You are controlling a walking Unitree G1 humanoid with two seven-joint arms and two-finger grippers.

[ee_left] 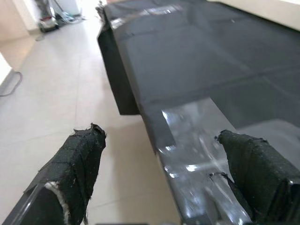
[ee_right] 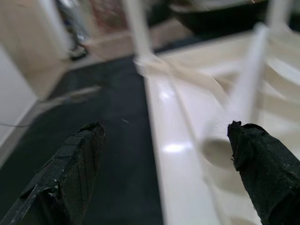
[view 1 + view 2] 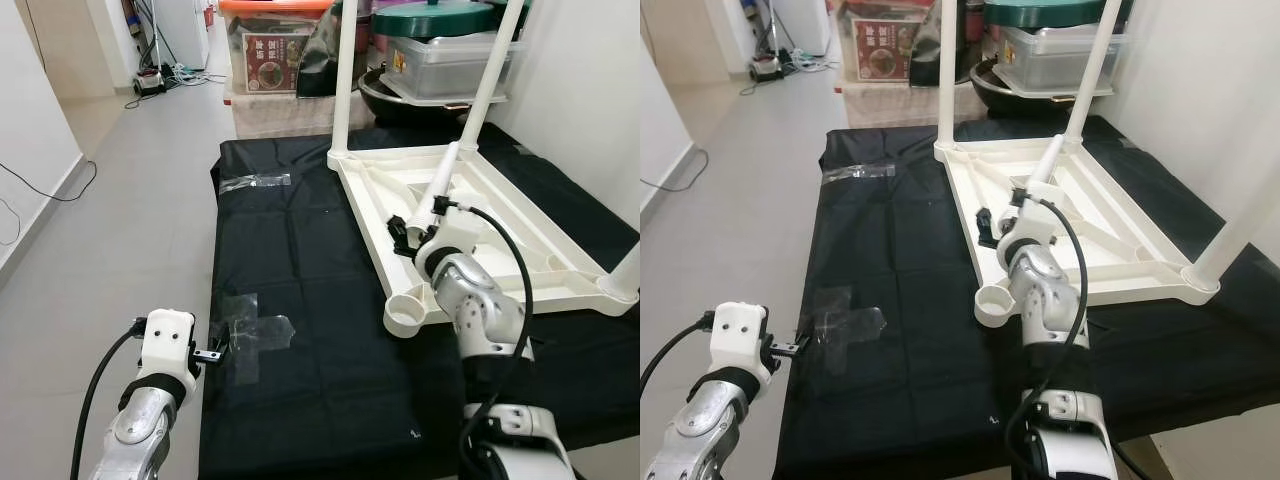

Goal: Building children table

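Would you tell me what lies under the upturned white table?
The upturned white table rests on a black cloth spread over the platform. Whatever the cloth covers is hidden. The right gripper hovers by the table's near edge.

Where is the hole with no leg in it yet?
In the left eye view, the empty leg socket is the near corner of the upside-down white table on the black mat, just left of the right end effector.

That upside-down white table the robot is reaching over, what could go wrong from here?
One corner socket has no leg, and a loose leg lies across the upturned table. The right gripper, fingers open, hovers over the table's edge beside that leg; a clumsy grasp might send it rolling. Its arm could also knock a standing leg. The left gripper is open at the black mat's edge, near shiny tape it might snag.
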